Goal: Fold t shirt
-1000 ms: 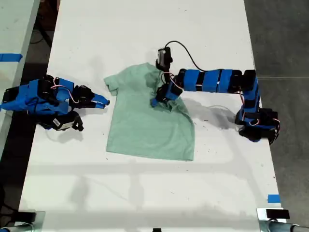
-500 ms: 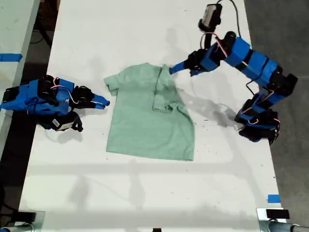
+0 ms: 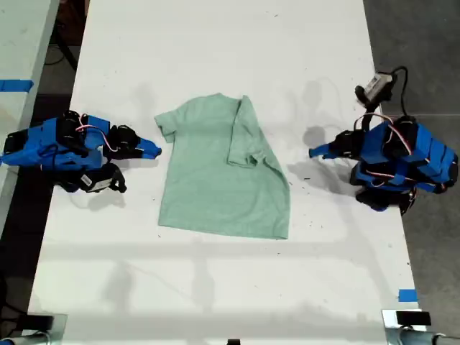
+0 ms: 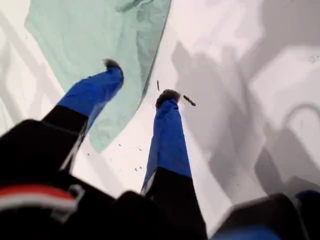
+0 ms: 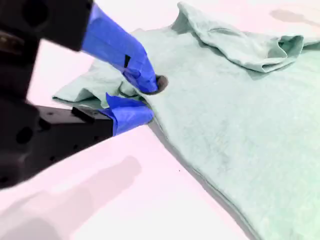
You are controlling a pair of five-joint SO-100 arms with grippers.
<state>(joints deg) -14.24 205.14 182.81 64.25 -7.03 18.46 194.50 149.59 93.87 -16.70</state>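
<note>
**Withdrawn arm leaves first fold in place; far sleeve is next**

Pulled back from the cloth since a second ago, my first tool point(image 3: 314, 152) now sits low over the bare counter point(image 3: 215, 57) at the exterior view's right. It is well apart from the t shirt point(image 3: 215, 180), and its jaws stand wide with nothing between them, as the first wrist view confirms. The t shirt lies flat in the middle of the counter, collar away from the camera. The sleeve side point(image 3: 248, 136) on the exterior view's right is already turned in over the chest, slightly rumpled.

My second tool point(image 3: 154, 151) rests at the exterior view's left, its tips just beside the other sleeve point(image 3: 167, 126). In the second wrist view its jaws are narrow and sit at the cloth's edge, but I cannot tell whether they pinch any fabric.

By this reckoning one side fold is done and the matching one is still to come. The next move calls for a sure pinch on that free sleeve, then a lift and a carry across toward the folded side. The lift should stay low enough not to drag the body or disturb the laid flap.
</note>
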